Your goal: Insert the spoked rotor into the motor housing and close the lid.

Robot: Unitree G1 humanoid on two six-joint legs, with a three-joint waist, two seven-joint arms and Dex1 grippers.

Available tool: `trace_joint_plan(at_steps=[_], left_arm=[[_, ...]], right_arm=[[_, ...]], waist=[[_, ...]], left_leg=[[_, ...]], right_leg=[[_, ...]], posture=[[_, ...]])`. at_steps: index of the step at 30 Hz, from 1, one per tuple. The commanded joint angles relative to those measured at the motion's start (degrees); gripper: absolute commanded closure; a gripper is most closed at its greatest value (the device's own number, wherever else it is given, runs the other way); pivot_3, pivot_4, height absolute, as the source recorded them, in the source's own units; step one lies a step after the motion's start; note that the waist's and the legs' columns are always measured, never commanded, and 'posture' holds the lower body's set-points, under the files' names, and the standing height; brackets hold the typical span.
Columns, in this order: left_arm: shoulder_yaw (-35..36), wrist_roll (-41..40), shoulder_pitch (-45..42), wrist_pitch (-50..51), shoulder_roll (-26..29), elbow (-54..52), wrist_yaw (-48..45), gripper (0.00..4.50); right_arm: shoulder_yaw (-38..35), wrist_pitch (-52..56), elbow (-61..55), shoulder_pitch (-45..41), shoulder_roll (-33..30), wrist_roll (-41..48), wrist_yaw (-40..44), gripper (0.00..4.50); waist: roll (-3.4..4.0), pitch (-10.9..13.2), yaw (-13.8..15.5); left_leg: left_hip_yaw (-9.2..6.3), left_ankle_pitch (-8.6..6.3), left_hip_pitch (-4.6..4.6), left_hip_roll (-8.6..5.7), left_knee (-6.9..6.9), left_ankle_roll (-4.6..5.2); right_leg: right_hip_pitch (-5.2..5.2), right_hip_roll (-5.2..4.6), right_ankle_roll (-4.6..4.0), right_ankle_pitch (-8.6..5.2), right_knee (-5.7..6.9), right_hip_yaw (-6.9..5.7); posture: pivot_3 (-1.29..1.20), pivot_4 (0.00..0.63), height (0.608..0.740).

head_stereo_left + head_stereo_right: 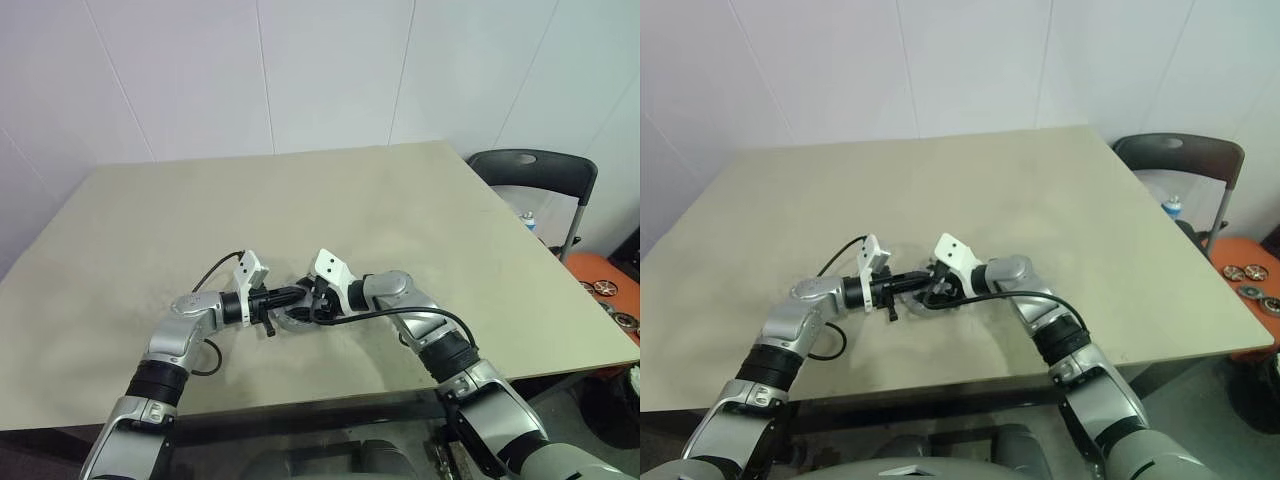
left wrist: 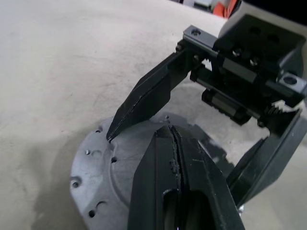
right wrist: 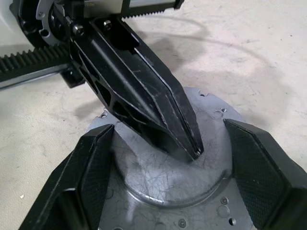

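While both arms reach in over the near part of the tan table (image 1: 420,230), their grippers meet above one round grey metal part (image 3: 192,191) lying flat on the tabletop. It is a silver disc with a raised round centre and a flat flange dotted with small screw holes; whether this is the lid or the motor housing under it cannot be told, and no copper windings or spoked rotor can be made out.

From the robot's left, the left gripper (image 2: 173,143) has its two black fingers pressed tight together, nothing between them, and their joined tip rests on or just above the raised centre of the disc. Opposite it, the right gripper (image 3: 168,158) stands wide apart, one ribbed finger (image 3: 91,167) on each side of the raised centre, straddling it; whether the pads press against it is not clear.

Farther off, the table is bare up to the white panelled wall. Beyond the table's far right corner stands a dark chair (image 1: 535,175), and small round parts lie on an orange surface (image 1: 1250,280) at the right edge. No readable writing or labels appear anywhere.
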Motion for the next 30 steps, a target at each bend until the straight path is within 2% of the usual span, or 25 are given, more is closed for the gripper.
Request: trace_joint_plan(at_steps=[1,13,15,20,30], left_arm=[[-1.0,2.2,-0.3,-1.6,1.0,0.4,-0.8,4.46],[-0.3,2.7,0.2,-2.8,1.0,0.0,-1.1,4.46],[0.0,2.8,0.1,-3.1,0.9,0.2,-0.6,4.50],[0.0,2.9,0.0,-3.8,0.7,0.8,-0.2,4.50],[0.4,2.7,-1.0,-4.7,0.1,1.7,0.5,4.50]], right_arm=[[2.9,4.9,4.3,3.0,-2.0,-3.4,-0.3,1.28],[1.5,4.4,5.5,1.5,-1.1,-2.6,-1.1,1.28],[1.5,5.6,4.6,1.5,-1.3,-1.6,0.3,0.54],[1.0,9.4,0.2,2.2,-2.0,1.0,4.0,0.54],[-2.5,10.3,-1.4,1.9,-1.8,3.2,2.2,0.54]], waist=[[0.04,0.0,0.0],[0.06,-0.1,0.0],[0.06,-0.1,0.0],[0.04,-0.1,0.1],[0.01,0.0,0.2]], left_leg=[[0.00,0.00,0.00,0.00,0.00,0.00],[-0.01,0.00,0.00,0.00,0.00,0.00],[-0.02,0.00,0.00,0.00,0.00,0.00],[-0.03,0.00,-0.05,0.00,0.00,0.01],[-0.05,-0.11,-0.20,-0.11,-0.02,0.17]], right_leg=[[0.00,0.00,0.01,-0.01,-0.01,0.00],[0.00,-0.01,0.02,-0.01,0.00,0.00],[0.00,0.00,0.02,-0.01,0.00,0.00],[-0.04,-0.01,0.04,-0.02,-0.02,0.00],[-0.12,-0.09,0.22,-0.12,-0.12,0.00]], posture=[[0.00,0.000,0.740],[0.00,0.000,0.740],[0.00,0.000,0.740],[0.00,0.000,0.740],[0.00,0.000,0.740]])
